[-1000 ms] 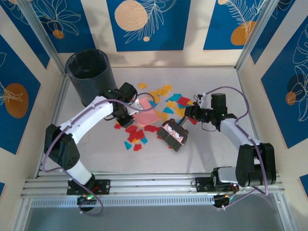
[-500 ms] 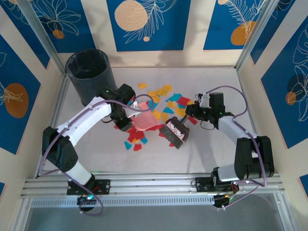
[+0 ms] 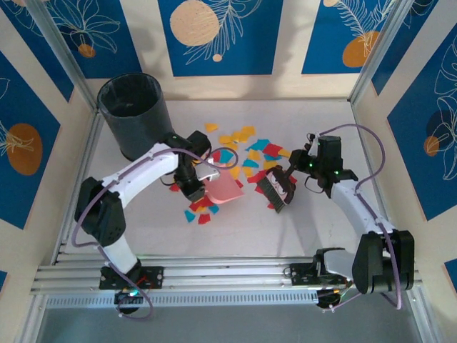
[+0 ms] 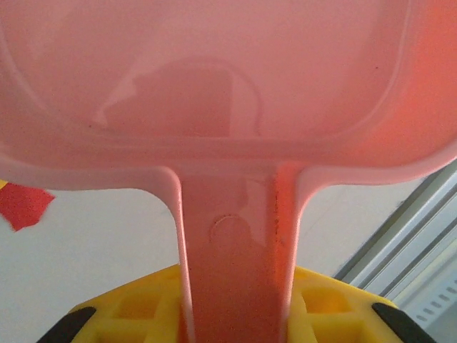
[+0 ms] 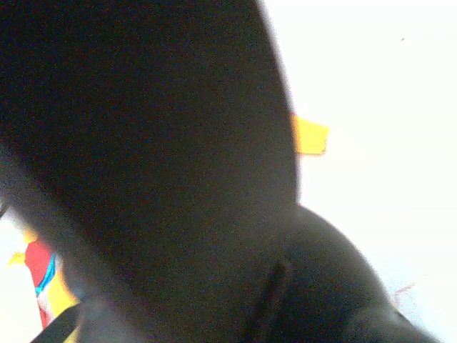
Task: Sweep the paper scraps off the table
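Top external: left pincer (image 3: 201,187) holds dustpan (image 3: 224,187); right pincer (image 3: 290,174), brush (image 3: 277,190); scraps (image 3: 272,149) between.

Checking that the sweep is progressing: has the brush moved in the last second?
Yes. The brush has shifted right and slightly up in the top view, ending farther from the black bin than it was a second ago.

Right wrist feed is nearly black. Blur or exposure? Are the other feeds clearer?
Right wrist: a dark, out-of-focus mass sits close to the lens, table blown out white. Left wrist: pink dustpan soft, with glossy reflections. Top external: even light, brush and paper scraps sharp.
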`<control>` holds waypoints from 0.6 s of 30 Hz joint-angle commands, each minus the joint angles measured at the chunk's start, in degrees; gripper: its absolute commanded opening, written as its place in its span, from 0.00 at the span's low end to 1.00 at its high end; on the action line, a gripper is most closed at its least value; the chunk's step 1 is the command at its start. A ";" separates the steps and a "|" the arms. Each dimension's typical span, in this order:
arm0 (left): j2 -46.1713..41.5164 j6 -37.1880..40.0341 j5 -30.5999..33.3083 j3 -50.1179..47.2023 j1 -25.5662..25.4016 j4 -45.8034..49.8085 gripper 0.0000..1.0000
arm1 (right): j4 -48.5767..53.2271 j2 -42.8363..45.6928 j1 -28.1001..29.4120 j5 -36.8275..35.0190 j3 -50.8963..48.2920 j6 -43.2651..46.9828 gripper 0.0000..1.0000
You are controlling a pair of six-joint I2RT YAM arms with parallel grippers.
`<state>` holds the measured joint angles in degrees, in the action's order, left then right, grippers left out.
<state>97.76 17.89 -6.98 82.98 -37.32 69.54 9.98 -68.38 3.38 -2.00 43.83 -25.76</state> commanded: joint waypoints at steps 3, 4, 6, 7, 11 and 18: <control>2.72 0.83 -4.72 2.21 -3.14 -0.58 0.00 | 2.74 4.14 -0.83 1.80 1.59 1.60 0.00; 3.30 1.05 -5.24 2.27 -3.62 -0.78 0.00 | 2.65 5.21 -0.83 2.58 1.54 1.49 0.00; 4.64 1.38 -6.33 2.62 -4.39 -0.98 0.00 | 3.17 7.71 -0.70 3.37 1.77 1.57 0.00; 5.32 1.40 -6.67 2.84 -4.80 -0.99 0.00 | 4.10 8.90 -0.38 2.24 2.12 1.61 0.00; 7.81 1.37 -7.24 3.74 -6.24 -1.05 0.00 | 7.66 11.93 1.44 -4.18 3.46 3.16 0.00; 10.46 1.30 -6.67 4.45 -7.89 -0.99 0.00 | 9.94 15.40 5.23 -20.89 3.07 6.57 0.00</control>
<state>107.13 18.37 -12.43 85.58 -44.45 67.94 19.03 -54.96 7.38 -13.56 46.09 -21.67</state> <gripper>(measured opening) 0.268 0.270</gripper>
